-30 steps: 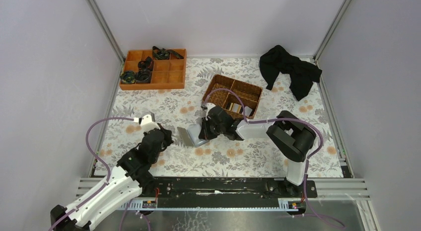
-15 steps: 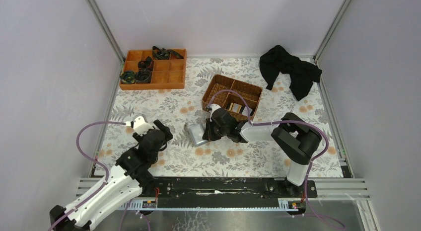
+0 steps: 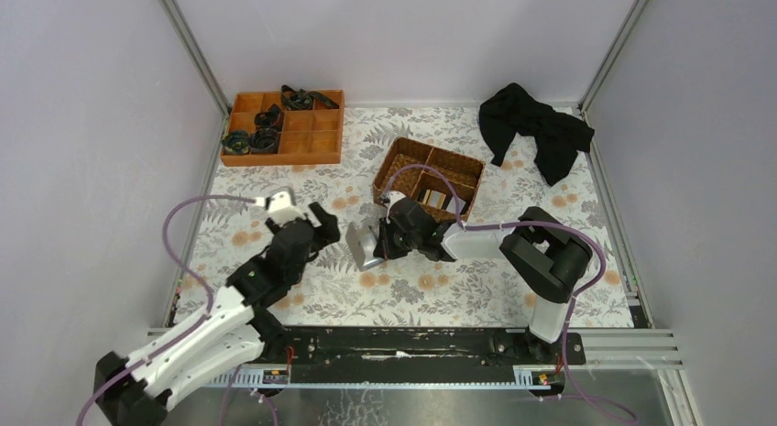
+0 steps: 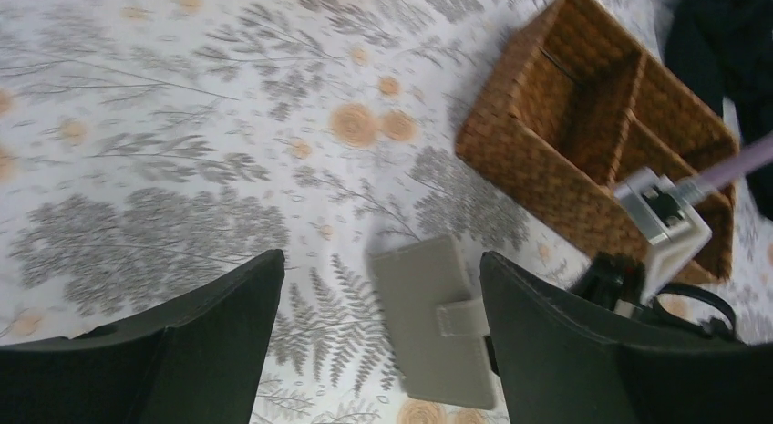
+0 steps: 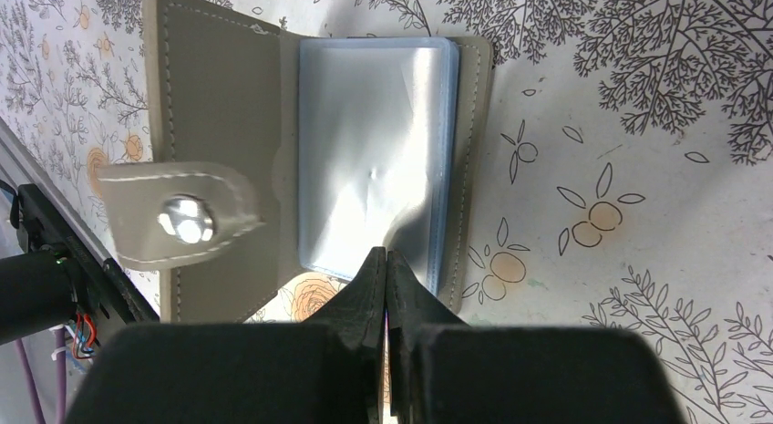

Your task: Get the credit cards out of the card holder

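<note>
floral cloth (image 3: 275, 183) over the table. wicker basket (image 4: 538, 182) toward the back. just in front of it, card holder (image 5: 228, 123) lying open, clear sleeves up. left gripper (image 4: 378, 269) spread wide above it, empty. right gripper (image 5: 386, 269) pinched shut, tips at the sleeve panel's edge. credit cards (image 3: 434, 199) in one basket compartment.

Soft, even light fills the overhead view, bright with only faint shadows; the black cloth (image 3: 534, 128) loses all detail in its folds. In the right wrist view the card holder (image 5: 301, 150) throws white glare off its clear sleeves — the stitching stays sharp; the left wrist view is softer, the card holder smeared, the near fingers (image 4: 565, 351) dark and unfocused.
</note>
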Available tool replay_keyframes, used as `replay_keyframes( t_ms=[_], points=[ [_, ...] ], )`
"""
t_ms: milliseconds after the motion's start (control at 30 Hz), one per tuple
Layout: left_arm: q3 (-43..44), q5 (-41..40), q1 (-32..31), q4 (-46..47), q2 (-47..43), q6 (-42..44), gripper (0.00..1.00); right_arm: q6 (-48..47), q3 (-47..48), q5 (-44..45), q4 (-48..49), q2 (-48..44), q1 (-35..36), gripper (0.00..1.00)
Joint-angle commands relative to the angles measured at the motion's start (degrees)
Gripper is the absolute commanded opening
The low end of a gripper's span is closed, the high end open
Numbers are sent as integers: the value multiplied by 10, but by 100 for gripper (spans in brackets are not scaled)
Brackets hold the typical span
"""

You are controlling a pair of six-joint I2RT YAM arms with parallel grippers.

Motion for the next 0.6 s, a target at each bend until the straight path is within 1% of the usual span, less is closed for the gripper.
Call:
replay_keyframes(
  t_ms=[0, 133, 233, 333, 400, 467, 500, 533, 567],
  points=[
    [55, 80, -20, 154, 110, 69, 85, -22, -13, 35, -75, 37, -7, 0],
    [123, 109, -23, 174, 254, 58, 79, -16, -22, 31, -64, 36, -8, 0],
    [155, 126, -23, 175, 337, 39, 79, -14, -31, 26, -53, 34, -7, 0],
    [188, 124, -23, 138, 398, 21, 77, -11, -39, 23, -48, 31, -7, 0],
    [204, 110, -23, 100, 419, 1, 72, -12, -41, 24, -47, 31, -7, 0],
    [216, 84, -23, 50, 424, -34, 61, -13, -42, 23, -46, 32, -7, 0],
    [223, 70, -23, 22, 422, -44, 57, -13, -42, 23, -46, 32, -7, 0],
    [229, 58, -23, -10, 420, -55, 55, -14, -42, 22, -45, 33, -7, 0],
    [234, 50, -24, -36, 414, -66, 54, -13, -42, 21, -44, 35, -7, 0]
  ],
)
